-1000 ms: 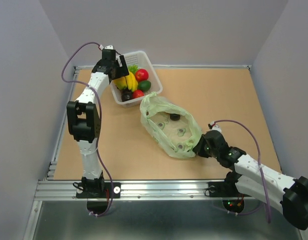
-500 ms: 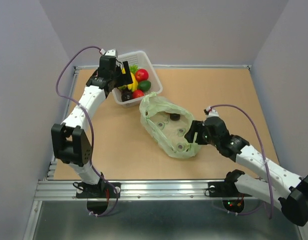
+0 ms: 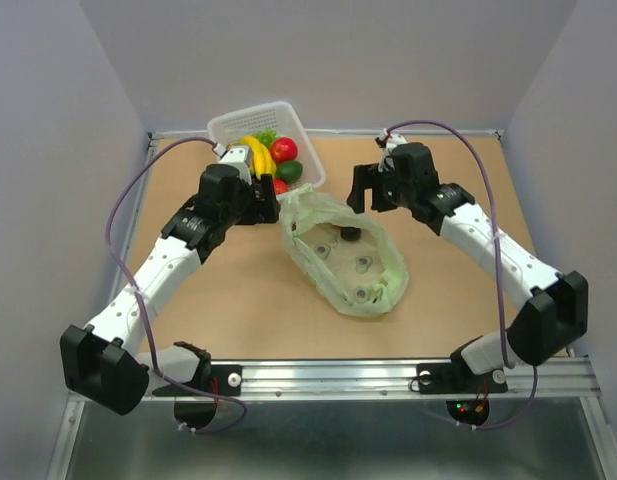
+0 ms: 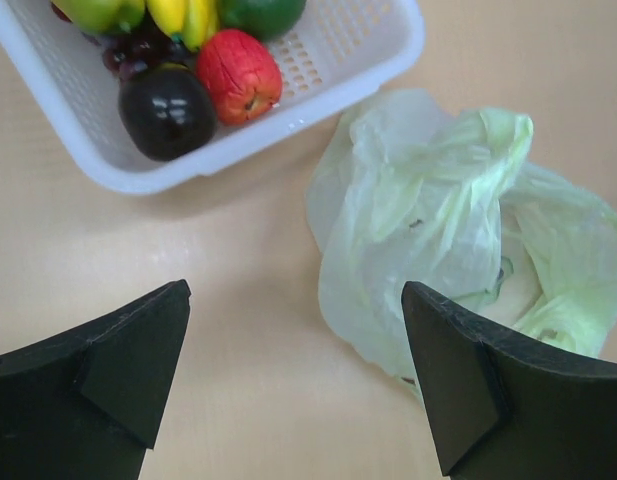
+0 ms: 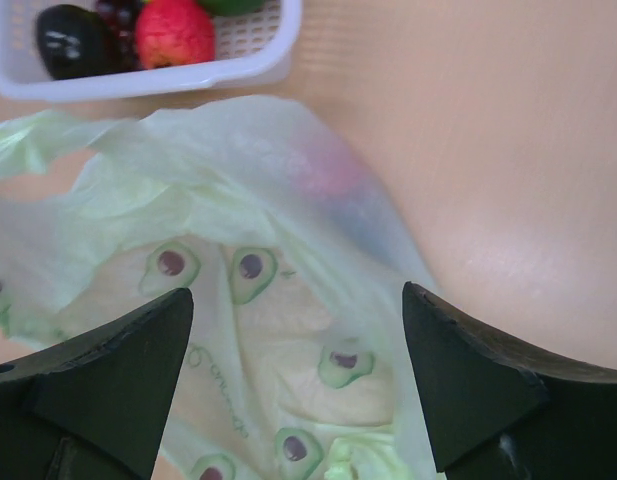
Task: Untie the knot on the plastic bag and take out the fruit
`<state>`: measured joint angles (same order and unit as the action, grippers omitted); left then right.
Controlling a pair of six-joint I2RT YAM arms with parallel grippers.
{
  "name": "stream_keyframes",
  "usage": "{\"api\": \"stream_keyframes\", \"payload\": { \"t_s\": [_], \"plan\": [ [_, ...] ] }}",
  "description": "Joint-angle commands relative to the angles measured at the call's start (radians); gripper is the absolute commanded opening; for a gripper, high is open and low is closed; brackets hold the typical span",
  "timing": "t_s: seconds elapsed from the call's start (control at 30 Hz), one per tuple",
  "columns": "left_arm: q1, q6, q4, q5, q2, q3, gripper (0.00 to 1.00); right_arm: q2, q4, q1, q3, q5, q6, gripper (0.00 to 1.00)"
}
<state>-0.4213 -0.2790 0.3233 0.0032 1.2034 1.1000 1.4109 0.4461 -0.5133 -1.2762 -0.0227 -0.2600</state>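
Left gripper point(image 4: 293, 300): jaws spread wide, nothing between them. It hovers over a bare stretch of table point(image 4: 238, 330) in the gap between basket and bag, touching neither.
Right gripper point(image 5: 295, 300): jaws spread wide, empty. It is poised above the bag's end nearest the basket, with the plastic visible between its dark fingers point(image 5: 98, 380).
Plastic bag point(image 3: 343, 262): thin, pale green, translucent and crinkled. It lies slack and flattened mid-table, running diagonally from the basket's near corner towards the near right. Its basket end is a heap of bunched folds point(image 4: 428, 220).
Bag markings: avocado print point(image 5: 250, 270) repeated over the plastic.
Bag contents: a reddish blur point(image 5: 328, 170) shows through the plastic near the basket end, and what it is cannot be told. In the top view there is a small dark shape point(image 3: 350, 234), either print or object.
Bag to basket: just beside each other; contact cannot be told.
Basket point(image 3: 228, 125): white, perforated and rectangular, at the far edge of the table, left of centre, sitting askew.
Basket contents, fruit point(image 3: 279, 186): all piled towards the corner nearest the bag.
- red fruit point(image 4: 238, 75): wrinkled skin, against the near wall.
- dark fruit point(image 4: 166, 110): glossy black, touching the red fruit's left side.
- green fruit point(image 4: 263, 12): behind the red fruit, partly cut off by the frame.
- second red fruit point(image 3: 283, 150): round, further back.
Basket contents, other: banana point(image 3: 256, 150), yellow, lying along the left side of the pile; grape bunch point(image 4: 138, 50), dark purple, mostly hidden behind the dark fruit.
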Motion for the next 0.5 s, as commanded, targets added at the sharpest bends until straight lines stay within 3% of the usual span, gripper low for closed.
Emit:
{"api": "stream_keyframes", "payload": {
  "t_s": [0.0, 0.23, 0.47],
  "plan": [
    [-0.048, -0.031, -0.047, 0.058, -0.077, -0.064, 0.99, 0.153, 0.017, 0.071, -0.173, -0.181, 0.123, 0.90],
    [-0.119, -0.101, -0.076, 0.090, -0.148, -0.166, 0.99, 0.385, 0.019, 0.091, -0.301, -0.451, 0.292, 0.91],
    [-0.146, -0.115, -0.078, 0.101, -0.173, -0.204, 0.99, 0.528, 0.019, 0.091, -0.348, -0.568, 0.337, 0.85]
  ]
}}
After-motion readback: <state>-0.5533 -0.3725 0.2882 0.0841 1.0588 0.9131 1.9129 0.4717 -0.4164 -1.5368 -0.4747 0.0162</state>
